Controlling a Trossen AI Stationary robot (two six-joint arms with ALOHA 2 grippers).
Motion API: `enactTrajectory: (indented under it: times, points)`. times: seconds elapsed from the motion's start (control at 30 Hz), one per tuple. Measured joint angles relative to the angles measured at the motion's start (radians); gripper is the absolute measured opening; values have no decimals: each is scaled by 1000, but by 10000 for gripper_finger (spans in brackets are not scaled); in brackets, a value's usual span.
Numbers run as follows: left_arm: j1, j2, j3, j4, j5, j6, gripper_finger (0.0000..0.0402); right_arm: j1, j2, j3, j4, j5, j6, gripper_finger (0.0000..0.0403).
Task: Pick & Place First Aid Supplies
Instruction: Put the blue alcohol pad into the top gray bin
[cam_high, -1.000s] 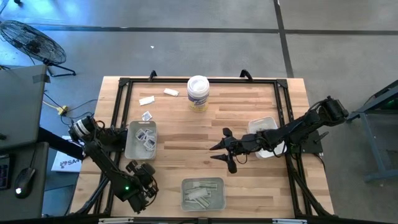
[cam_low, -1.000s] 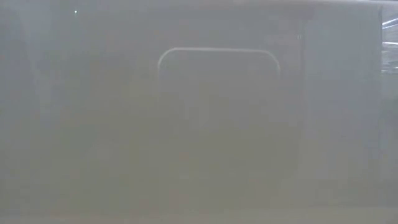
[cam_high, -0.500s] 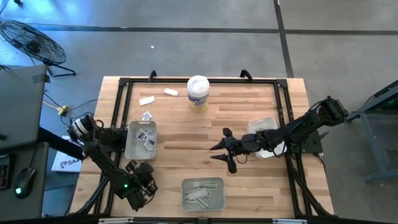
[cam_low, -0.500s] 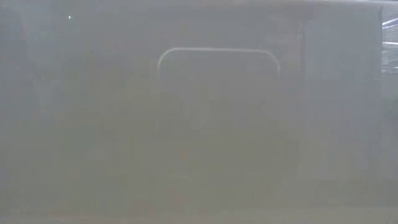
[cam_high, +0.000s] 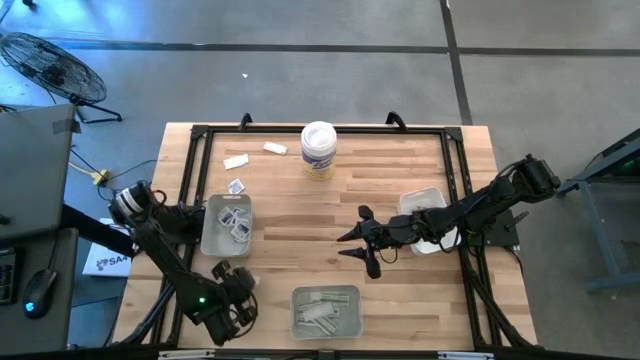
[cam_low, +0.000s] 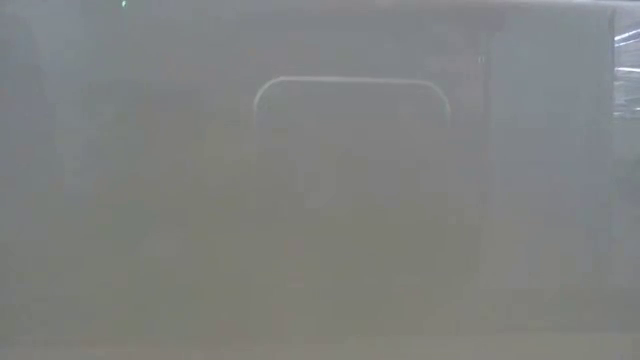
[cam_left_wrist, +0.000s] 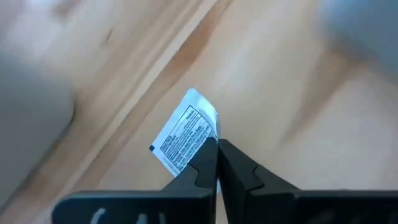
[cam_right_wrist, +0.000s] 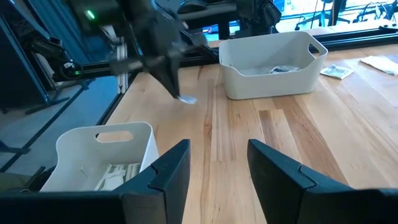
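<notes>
My left pincer (cam_left_wrist: 216, 144) is clenched on a packet (cam_left_wrist: 184, 138) at its corner; the tray (cam_high: 226, 224) lies toward twelve o'clock, farther from me. My right pincer (cam_high: 352, 242) gapes mid-desk.

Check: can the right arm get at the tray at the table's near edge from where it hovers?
Probably yes. The right gripper hovers mid-table with fingers open and empty; bare wood lies between it and the tray.

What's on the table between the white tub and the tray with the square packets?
One small packet lies between the tub and that tray, seen from above.
</notes>
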Motion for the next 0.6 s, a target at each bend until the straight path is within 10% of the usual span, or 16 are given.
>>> enactTrajectory:
  times: [0.3,0.6]
  points:
    - [56,-155,106,-176,-252,206,1,0,0,0,1,0,0,154]
    - [309,-266,69,-510,-143,144,0,6,0,0,-10,-3,62,154]
